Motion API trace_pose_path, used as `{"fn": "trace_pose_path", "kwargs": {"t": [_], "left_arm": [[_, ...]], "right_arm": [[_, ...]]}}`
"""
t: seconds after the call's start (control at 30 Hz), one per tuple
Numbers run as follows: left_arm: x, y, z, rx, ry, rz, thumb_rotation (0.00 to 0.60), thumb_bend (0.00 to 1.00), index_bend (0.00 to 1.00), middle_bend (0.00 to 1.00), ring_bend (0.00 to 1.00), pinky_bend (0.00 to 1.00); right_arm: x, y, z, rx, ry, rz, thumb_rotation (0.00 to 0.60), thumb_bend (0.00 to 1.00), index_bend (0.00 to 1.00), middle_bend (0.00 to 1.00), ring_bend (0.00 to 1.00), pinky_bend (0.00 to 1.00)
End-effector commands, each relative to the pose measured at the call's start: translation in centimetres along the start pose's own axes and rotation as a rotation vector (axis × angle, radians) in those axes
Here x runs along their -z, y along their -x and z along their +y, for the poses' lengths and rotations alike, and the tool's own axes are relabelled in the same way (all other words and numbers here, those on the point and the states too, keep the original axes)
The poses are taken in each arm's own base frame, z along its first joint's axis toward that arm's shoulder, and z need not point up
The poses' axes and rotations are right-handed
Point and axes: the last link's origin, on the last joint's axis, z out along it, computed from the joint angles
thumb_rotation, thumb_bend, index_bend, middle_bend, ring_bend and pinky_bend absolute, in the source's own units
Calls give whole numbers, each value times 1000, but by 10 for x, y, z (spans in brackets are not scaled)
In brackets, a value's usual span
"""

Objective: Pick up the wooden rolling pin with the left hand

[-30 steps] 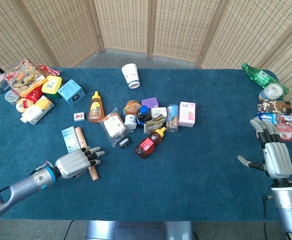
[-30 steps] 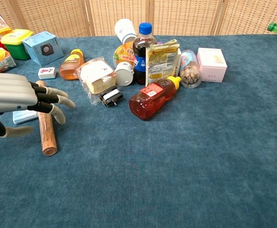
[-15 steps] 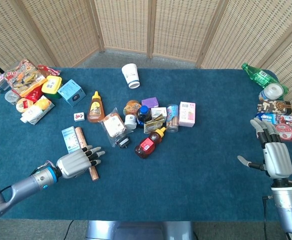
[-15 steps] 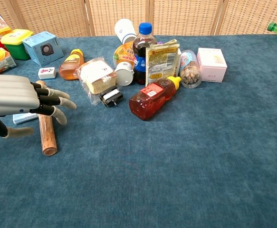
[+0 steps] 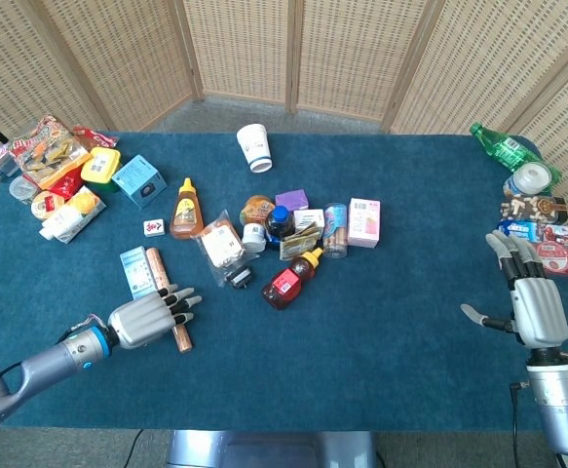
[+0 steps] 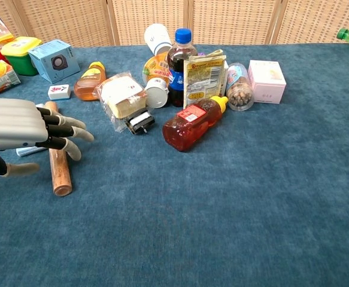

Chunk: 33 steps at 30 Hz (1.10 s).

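The wooden rolling pin (image 5: 160, 274) lies flat on the blue table, running from far to near; its near part (image 6: 58, 172) shows best in the chest view. My left hand (image 5: 145, 318) hovers over the pin's near half with fingers spread and slightly curled above the wood, holding nothing; the chest view shows this left hand (image 6: 24, 128) with its thumb hanging at the pin's left side. My right hand (image 5: 529, 298) stands open far off at the table's right edge, palm inward, with nothing in it.
A light blue packet (image 5: 135, 270) lies just left of the pin. A wrapped sandwich (image 6: 123, 97), a black clip (image 6: 139, 122) and a red syrup bottle (image 6: 193, 121) sit to its right. Snack packs (image 5: 48, 171) crowd the far left; bottles and tins (image 5: 532, 200) line the right edge.
My left hand has drawn back slightly toward the near left, its fingers curling a little more over the pin. The pin and the right hand have not moved.
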Motion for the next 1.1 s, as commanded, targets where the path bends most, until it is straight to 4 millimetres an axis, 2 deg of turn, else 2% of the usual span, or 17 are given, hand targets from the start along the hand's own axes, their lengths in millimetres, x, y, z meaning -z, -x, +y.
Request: {"fn": "trace_pose_path", "kwargs": {"t": [0.03,0.27,0.37,0.43,0.5,0.6,0.63,0.8,1.1], "left_arm": [[-2,1,0,-15,0,-3,600,527,222,0,27,164],[-7,4,4,-35,4,-14,600,526,252,0,40,176],[-9,4,5,-32,6,-11,600,526,352,39,179,356],[-11,4,6,-20,8,-8,600,527,454,216,380,521],[-12,5,7,-14,10,-6,600,527,627,489,638,732],[-12,6,8,-25,8,-2,600,527,842,735,857,921],[-12,6,8,-32,7,0,600,527,888,785,900,956],[-11,4,6,-47,0,19,600,527,931,837,941,997],[-8,-11,-4,-52,-32,82,600,527,931,835,938,997]], "right_arm": [[0,0,0,-1,0,0,600,0,0,0,0,0],[0,0,0,-5,1,1,600,0,0,0,0,0],[0,-1,0,-7,1,2,600,0,0,0,0,0],[0,-1,0,-10,-1,4,600,0,0,0,0,0],[0,-1,0,-12,-3,6,600,0,0,0,0,0],[0,-1,0,-13,-4,6,600,0,0,0,0,0],[0,-1,0,-13,-4,7,600,0,0,0,0,0],[1,-1,0,-14,-4,5,600,0,0,0,0,0],[1,-1,-1,-16,-4,3,600,0,0,0,0,0]]}}
